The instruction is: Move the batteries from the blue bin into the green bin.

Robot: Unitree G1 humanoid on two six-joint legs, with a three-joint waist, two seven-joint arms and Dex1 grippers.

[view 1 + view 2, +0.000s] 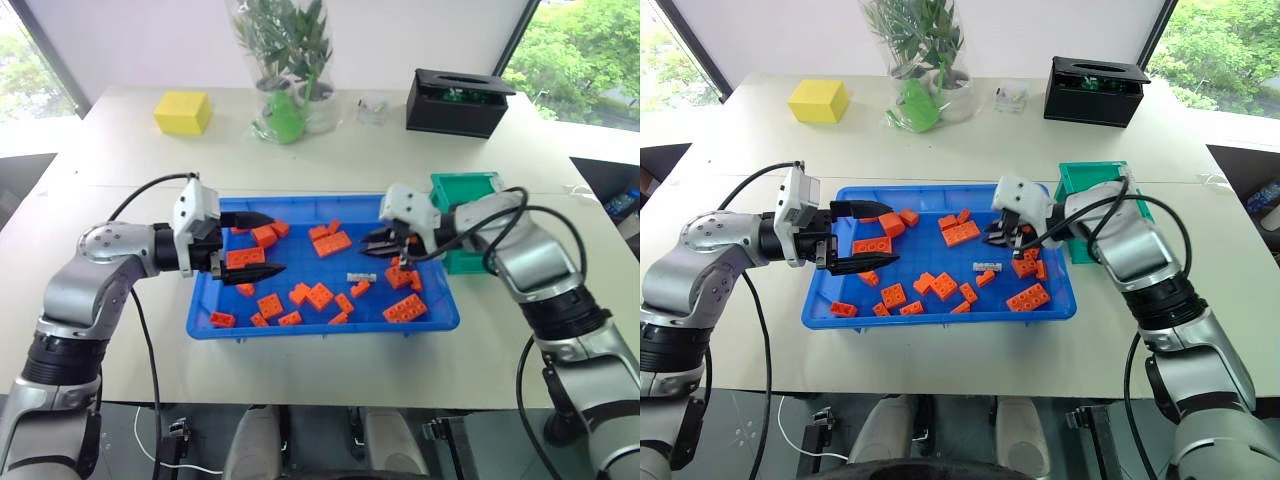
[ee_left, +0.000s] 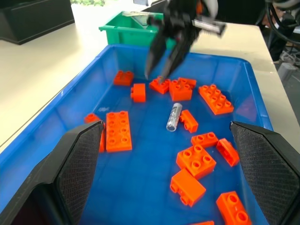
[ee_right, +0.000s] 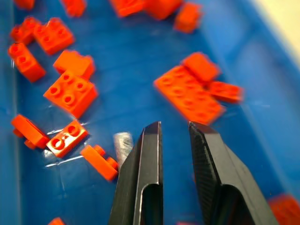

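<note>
The blue bin (image 1: 300,328) sits mid-table, scattered with orange bricks. One silver-grey battery (image 1: 360,276) lies flat on its floor, right of centre, between bricks. My right gripper (image 1: 368,242) hovers above the bin's right part, just behind and over that battery (image 3: 123,143), pointing down and to the left. Its fingers stand a narrow gap apart with nothing between them. My left gripper (image 1: 262,244) hangs over the bin's left side, pointing right, jaws wide open and empty. The green bin (image 1: 465,190) stands against the blue bin's far right corner, partly behind my right arm.
Several orange bricks (image 1: 405,308) lie across the blue bin's floor. At the table's back stand a black box (image 1: 458,100), a plant in a clear vase (image 1: 290,70), a small clear container (image 1: 372,108) and a yellow block (image 1: 183,111).
</note>
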